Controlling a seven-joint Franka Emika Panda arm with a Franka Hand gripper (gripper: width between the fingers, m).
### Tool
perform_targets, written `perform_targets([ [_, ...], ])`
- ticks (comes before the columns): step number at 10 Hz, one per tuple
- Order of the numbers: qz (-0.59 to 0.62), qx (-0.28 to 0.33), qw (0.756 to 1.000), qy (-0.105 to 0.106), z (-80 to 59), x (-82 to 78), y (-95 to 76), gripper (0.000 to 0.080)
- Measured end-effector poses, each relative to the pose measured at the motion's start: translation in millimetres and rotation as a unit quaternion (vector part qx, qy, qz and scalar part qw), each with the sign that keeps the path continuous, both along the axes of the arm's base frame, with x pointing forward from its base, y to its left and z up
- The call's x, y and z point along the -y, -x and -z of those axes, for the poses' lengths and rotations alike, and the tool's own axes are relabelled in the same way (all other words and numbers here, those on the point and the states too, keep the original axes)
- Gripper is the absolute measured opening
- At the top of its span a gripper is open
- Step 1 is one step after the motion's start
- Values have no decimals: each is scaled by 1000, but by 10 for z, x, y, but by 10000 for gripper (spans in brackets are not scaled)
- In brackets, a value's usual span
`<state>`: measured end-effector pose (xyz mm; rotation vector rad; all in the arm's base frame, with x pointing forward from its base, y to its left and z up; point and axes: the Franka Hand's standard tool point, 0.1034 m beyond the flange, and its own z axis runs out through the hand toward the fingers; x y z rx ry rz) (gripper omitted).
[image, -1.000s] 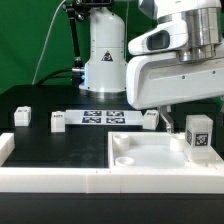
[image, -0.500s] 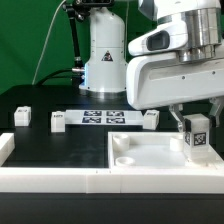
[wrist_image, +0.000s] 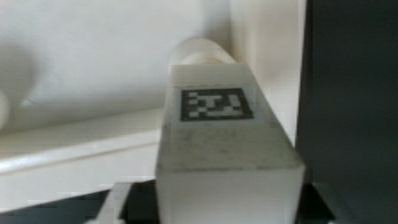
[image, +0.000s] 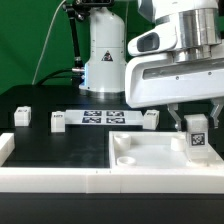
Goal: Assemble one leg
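My gripper is at the exterior view's right, its fingers on either side of a small white leg with a square tag on its face. It is shut on the leg. The leg stands upright, its lower end at the right edge of the large white square panel. In the wrist view the leg fills the gap between the jaws of the gripper and points at the white panel. I cannot tell whether the leg's end touches the panel.
Three more white legs lie on the black table behind the panel, one at the far left, one beside the marker board, and one right of it. A round corner hole shows in the panel. A white rim runs along the front.
The gripper has turned slightly. The other legs have not moved.
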<state>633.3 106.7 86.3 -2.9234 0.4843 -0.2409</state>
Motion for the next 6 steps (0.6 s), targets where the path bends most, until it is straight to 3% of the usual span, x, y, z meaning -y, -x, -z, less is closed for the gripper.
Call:
perform_targets([
  [4, 193, -21, 981, -31, 17, 79, 18, 292],
  [6, 325, -35, 944, -52, 31, 114, 59, 294],
])
